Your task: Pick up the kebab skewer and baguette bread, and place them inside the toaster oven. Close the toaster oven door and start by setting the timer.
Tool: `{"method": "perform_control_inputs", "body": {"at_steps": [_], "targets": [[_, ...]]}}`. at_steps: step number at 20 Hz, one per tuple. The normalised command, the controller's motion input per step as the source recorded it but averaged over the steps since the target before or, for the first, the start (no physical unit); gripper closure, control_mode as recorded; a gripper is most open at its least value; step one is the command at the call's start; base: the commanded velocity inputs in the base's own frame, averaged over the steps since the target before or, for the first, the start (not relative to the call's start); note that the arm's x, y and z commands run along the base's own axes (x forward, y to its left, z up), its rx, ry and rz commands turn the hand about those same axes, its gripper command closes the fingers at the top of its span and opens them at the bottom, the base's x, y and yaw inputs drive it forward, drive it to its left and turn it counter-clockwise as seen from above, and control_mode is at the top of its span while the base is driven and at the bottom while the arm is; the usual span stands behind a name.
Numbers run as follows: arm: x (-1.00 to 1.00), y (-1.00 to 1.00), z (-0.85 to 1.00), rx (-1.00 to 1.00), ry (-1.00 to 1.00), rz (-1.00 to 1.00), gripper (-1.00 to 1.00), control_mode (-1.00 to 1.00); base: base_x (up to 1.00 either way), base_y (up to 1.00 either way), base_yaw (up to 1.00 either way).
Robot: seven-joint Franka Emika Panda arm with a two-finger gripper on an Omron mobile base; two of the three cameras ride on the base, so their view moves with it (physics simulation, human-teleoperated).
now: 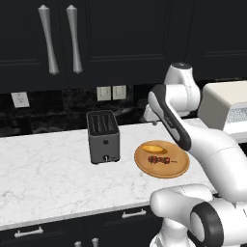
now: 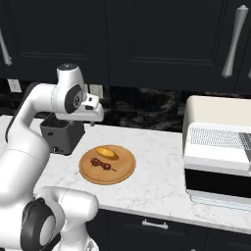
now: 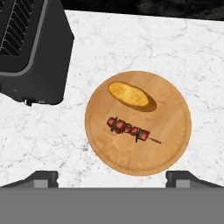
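The skewer [image 3: 130, 129] and the bread [image 3: 131, 96] are lying side by side, close but apart, on a round wooden plate [image 3: 166, 105] at the middle of the hand view. The gripper [image 3: 112, 177] is hovering above the plate with its fingers spread wide apart, holding nothing. A dark toaster [image 3: 33, 48] is sitting at the upper left. In the right base view, the toaster oven [image 2: 218, 147] is standing at the right edge on the marble counter [image 2: 157, 166], its door [image 2: 215, 188] hanging open.

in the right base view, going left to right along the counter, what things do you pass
dark grey toaster → round wooden plate carrying the baguette bread and kebab skewer → toaster oven
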Motion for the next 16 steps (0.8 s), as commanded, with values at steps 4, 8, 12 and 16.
{"method": "perform_control_inputs", "body": {"at_steps": [4, 8, 12, 16], "targets": [[-0.19, -0.09, 0.00, 0.00, -0.02, 0.00, -1.00, -1.00, 0.00, 0.00, 0.00], [-0.43, -0.16, 0.00, 0.00, -0.03, 0.00, -1.00, -1.00, 0.00, 0.00, 0.00], [-0.42, -0.35, 0.00, 0.00, -0.02, -0.01, -1.00, -1.00, 0.00, 0.00, 0.00], [0.00, -0.04, 0.00, 0.00, 0.00, 0.00, -1.00, -1.00, 0.00, 0.00, 0.00]]}}
